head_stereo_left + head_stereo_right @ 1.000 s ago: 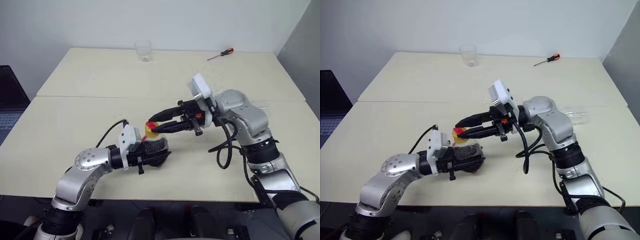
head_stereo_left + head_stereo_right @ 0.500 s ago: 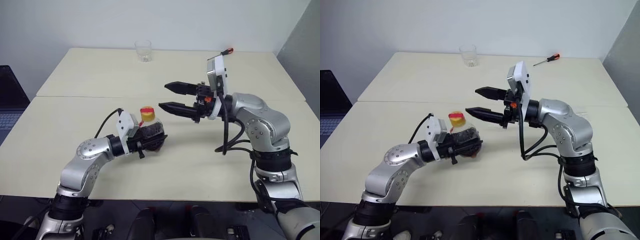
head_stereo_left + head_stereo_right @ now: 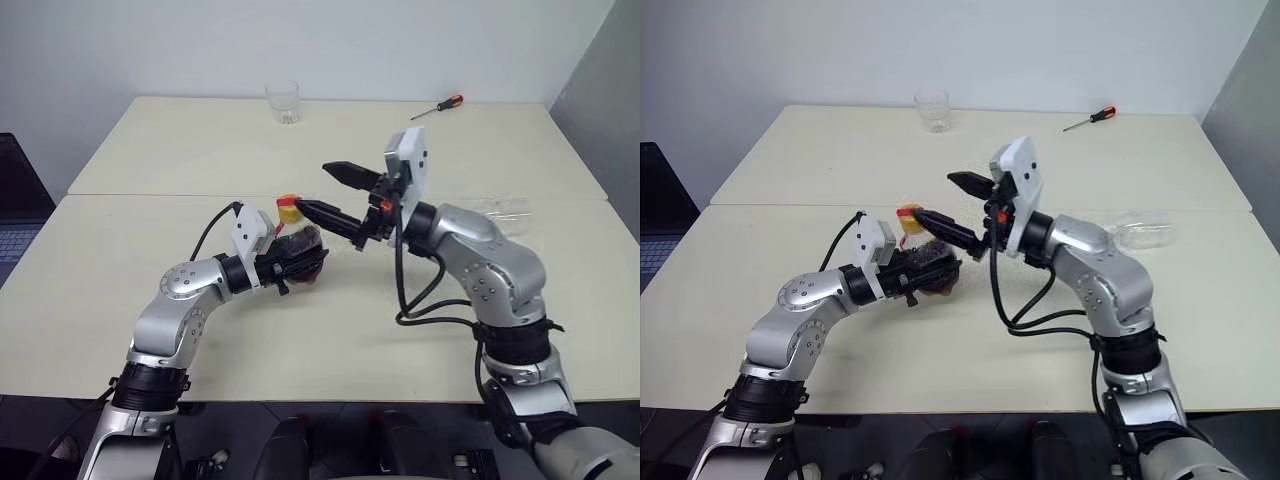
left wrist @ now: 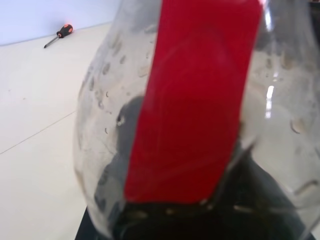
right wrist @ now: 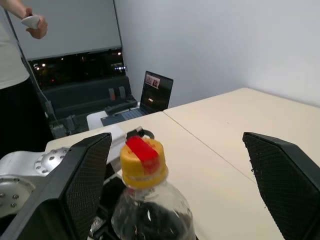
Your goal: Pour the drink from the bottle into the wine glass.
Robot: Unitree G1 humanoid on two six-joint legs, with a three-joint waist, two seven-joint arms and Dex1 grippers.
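My left gripper point(image 3: 300, 268) is shut on the belly of the bottle point(image 3: 296, 250), holding it upright just above the table's middle. Dark drink point(image 3: 928, 262) fills its belly, and the red strip point(image 4: 195, 100) runs up to the yellow cap point(image 3: 289, 208). My right gripper point(image 3: 314, 188) is open and reaches in from the right at cap height. The cap point(image 5: 144, 162) stands just beyond its fingertips point(image 5: 75, 190) and touches neither. A clear object point(image 3: 1137, 230) lies flat on the table right of my right arm; I cannot tell whether it is the wine glass.
A short clear tumbler point(image 3: 283, 101) stands at the far edge of the back table. A red-handled screwdriver point(image 3: 438, 107) lies at the far right. A laptop point(image 3: 15, 215) sits off the table's left side. A person point(image 5: 20, 75) stands beyond that side.
My right gripper, shut on the cap a second ago, has opened, swung off to the right and come back open toward the cap. My left gripper has carried the bottle forward.
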